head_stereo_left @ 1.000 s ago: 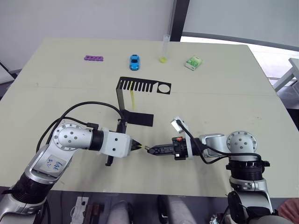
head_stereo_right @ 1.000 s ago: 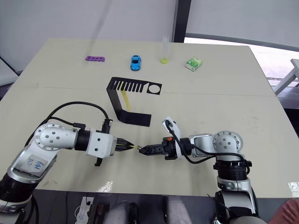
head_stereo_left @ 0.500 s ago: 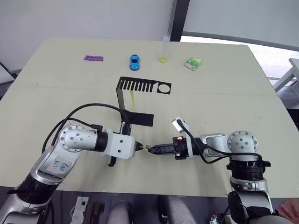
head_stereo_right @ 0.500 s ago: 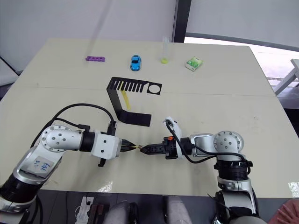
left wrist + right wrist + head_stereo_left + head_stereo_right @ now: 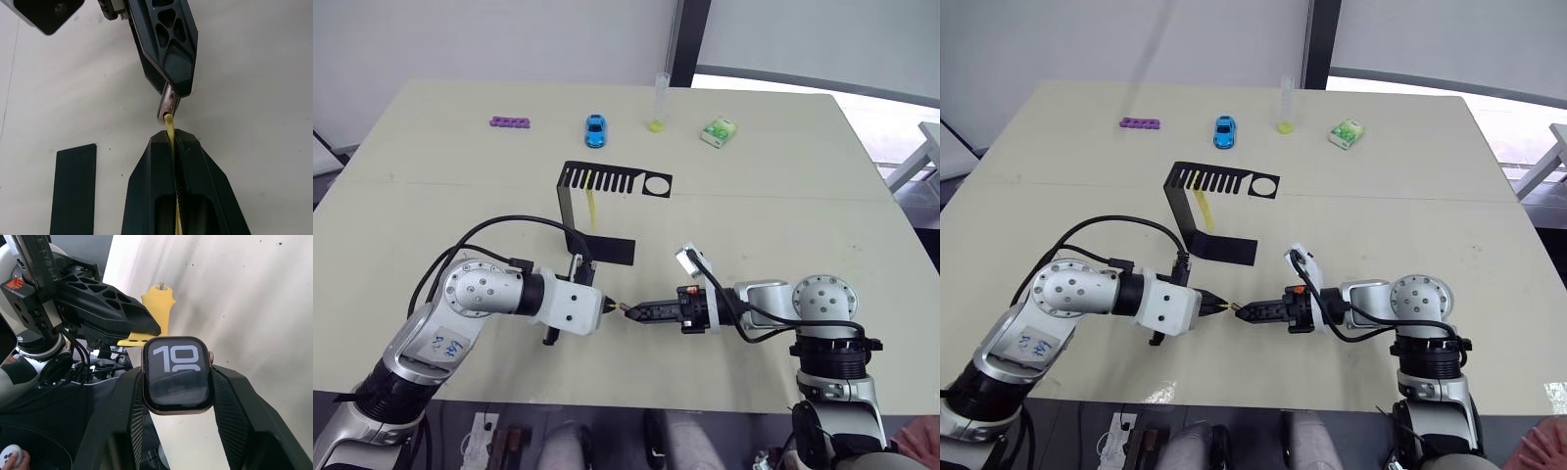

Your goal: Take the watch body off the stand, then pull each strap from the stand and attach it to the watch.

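The watch body (image 5: pixel 177 374), black with white digits on its screen, sits between the fingers of my right gripper (image 5: pixel 632 312), which is shut on it. My left gripper (image 5: pixel 172 134) is shut on a yellow strap (image 5: pixel 155 316). That strap's end meets the edge of the watch body (image 5: pixel 168 100) low over the table's front. The two grippers point tip to tip. Behind them stands the black stand (image 5: pixel 612 181), with a second yellow strap (image 5: pixel 592 208) hanging from a slot in its top plate.
Along the table's far side lie a purple block (image 5: pixel 510 122), a blue toy car (image 5: pixel 595 128), a clear tube with a yellow bottom (image 5: pixel 658 103) and a green-white packet (image 5: pixel 718 131). The stand's flat base (image 5: pixel 605 251) lies just behind my left gripper.
My left gripper has moved right with the strap, closing the gap to the watch body. The right gripper has stayed put.
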Available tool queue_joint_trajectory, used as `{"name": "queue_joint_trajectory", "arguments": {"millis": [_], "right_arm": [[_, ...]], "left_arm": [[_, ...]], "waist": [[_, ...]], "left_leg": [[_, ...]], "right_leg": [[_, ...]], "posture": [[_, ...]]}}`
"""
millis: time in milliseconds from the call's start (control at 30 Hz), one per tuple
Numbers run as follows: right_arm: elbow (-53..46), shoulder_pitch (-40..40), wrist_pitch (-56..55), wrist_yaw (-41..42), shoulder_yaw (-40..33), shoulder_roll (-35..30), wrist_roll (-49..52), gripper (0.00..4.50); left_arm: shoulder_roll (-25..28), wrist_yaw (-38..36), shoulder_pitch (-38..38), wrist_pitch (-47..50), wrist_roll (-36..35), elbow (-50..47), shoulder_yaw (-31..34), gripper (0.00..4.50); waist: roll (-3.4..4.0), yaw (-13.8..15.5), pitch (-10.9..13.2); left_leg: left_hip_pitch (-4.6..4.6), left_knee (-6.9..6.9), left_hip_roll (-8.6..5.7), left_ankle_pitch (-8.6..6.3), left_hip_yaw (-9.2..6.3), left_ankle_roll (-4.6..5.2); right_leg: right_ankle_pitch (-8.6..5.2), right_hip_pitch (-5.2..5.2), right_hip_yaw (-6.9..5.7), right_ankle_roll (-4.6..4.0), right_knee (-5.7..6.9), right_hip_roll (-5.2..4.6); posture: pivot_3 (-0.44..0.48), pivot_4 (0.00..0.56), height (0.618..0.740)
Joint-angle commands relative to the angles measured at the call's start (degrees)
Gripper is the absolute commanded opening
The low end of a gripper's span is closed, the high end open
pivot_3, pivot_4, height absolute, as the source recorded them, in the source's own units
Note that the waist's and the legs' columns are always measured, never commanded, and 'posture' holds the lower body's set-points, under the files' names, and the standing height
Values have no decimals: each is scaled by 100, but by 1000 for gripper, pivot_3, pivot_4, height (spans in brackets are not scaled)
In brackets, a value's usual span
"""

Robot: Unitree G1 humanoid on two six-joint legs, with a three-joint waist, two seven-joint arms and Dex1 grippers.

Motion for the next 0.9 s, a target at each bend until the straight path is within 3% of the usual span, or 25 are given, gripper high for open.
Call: {"name": "queue_joint_trajectory", "arguments": {"millis": [33, 900], "right_arm": [[-198, -21, 22, 94, 163, 147, 358, 1522], [-194, -3, 22, 82, 209, 155, 403, 1522]], "left_arm": [[-221, 50, -172, -213, -106, -297, -166, 0], [-410, 2, -465, 336, 253, -322, -400, 0]], "waist": [[0, -1, 0], [0, 2, 0]], "left_leg": [[0, 0, 0, 0, 0, 0], [0, 3, 0, 0, 0, 0]], "right_leg": [[0, 0, 0, 0, 0, 0], [0, 0, 0, 0, 3, 1]], "posture": [[0, 150, 740], [0, 150, 740]]}}
